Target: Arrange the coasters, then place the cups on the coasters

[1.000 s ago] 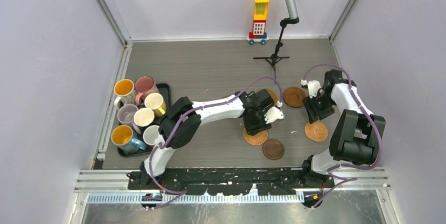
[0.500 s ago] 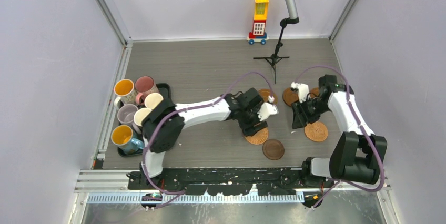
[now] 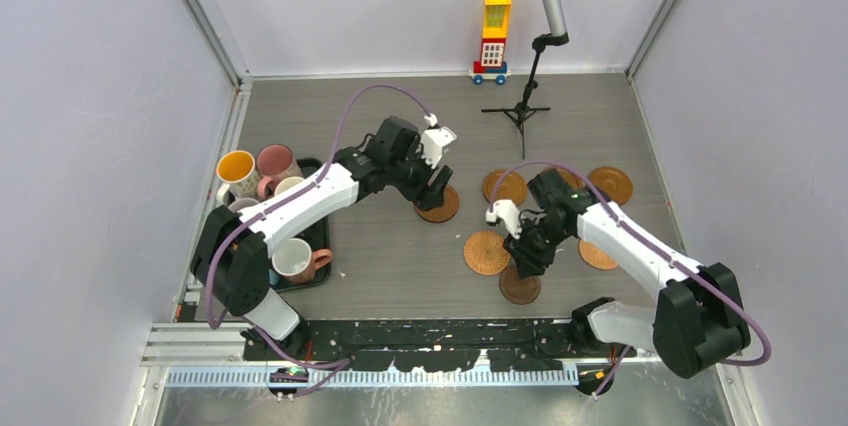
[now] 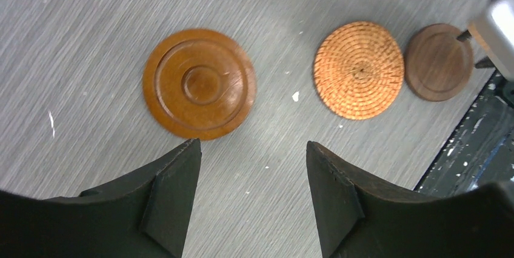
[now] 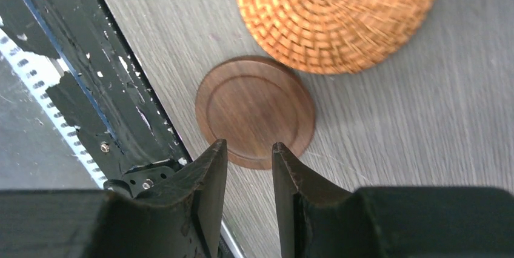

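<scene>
Nearest the arm bases we see the dark coaster [image 5: 254, 109], flat on the table [image 3: 400, 126] close to its near edge. The right gripper [image 5: 250, 149] hangs over the far rim of the dark coaster. Its fingers stand only a narrow slit apart with nothing pinched between them, and we cannot tell whether they touch the wood.

Just beyond the dark coaster, to its left, lies a woven coaster [image 3: 487, 252], close to it but apart. A second woven coaster [image 3: 600, 256] sits to the right of the dark coaster and a little farther back, partly hidden under the right arm.

Well to the left of the dark coaster we find the tray [image 3: 312, 281], where the mugs [image 3: 275, 159] are crowded together, none on a coaster. The left arm covers some of them.

Farther back and left of the dark coaster, past the first woven one, lies a ringed coaster [image 4: 199, 83]. The left gripper [image 4: 251, 146] hovers just by it, fingers spread wide and empty.

Behind the dark coaster, farther still, we count three back coasters [image 3: 610, 184] in a row, the middle one mostly covered by the right arm. Farthest from the dark coaster, toward the back wall, are a black stand [image 3: 520, 111] and a toy [image 3: 493, 38].
</scene>
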Controlling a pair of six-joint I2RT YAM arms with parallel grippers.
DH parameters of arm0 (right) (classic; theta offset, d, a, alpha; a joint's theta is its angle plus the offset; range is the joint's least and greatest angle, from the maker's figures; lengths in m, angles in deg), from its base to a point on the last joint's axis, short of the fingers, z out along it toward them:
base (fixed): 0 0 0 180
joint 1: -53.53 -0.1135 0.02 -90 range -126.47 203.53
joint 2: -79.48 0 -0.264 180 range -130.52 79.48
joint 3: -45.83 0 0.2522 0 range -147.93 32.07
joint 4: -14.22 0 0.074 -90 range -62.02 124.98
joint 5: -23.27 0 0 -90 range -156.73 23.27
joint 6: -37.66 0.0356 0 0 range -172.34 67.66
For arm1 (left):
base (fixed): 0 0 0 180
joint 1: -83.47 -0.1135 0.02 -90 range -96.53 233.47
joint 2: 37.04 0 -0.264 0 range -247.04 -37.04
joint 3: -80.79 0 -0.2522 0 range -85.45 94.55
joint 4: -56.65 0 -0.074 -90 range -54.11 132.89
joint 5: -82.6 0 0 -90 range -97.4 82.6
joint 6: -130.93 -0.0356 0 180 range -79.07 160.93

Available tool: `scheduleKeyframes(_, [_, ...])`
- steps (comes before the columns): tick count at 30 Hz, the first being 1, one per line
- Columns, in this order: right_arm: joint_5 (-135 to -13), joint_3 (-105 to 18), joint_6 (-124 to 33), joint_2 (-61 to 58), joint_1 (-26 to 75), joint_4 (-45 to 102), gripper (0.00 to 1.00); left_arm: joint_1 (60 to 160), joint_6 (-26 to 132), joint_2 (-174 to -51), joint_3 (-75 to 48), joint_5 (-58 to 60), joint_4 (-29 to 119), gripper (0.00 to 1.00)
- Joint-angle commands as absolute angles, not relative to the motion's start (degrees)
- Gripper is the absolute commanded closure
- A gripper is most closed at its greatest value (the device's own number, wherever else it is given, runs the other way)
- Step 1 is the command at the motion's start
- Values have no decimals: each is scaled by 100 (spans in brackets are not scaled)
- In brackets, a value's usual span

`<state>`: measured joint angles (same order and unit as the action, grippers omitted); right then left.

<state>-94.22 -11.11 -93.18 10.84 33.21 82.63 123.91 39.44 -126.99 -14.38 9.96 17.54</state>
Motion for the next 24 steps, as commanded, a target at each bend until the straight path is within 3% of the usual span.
scheduleKeyframes(1, [-9060, -1028, -9300, 861, 2646, 7852, 62, 12086, 3992, -12525, -1602, 921, 1682, 34])
scheduleKeyframes(14, [-7437, -963, -9361, -162, 2399, 7426, 68, 12038, 3878, -12507, -1638, 846, 1695, 34])
scheduleKeyframes(24, [-6783, -1233, -9571, -303, 3347, 7421, 69, 12031, 3713, -12530, -1649, 785, 1592, 34])
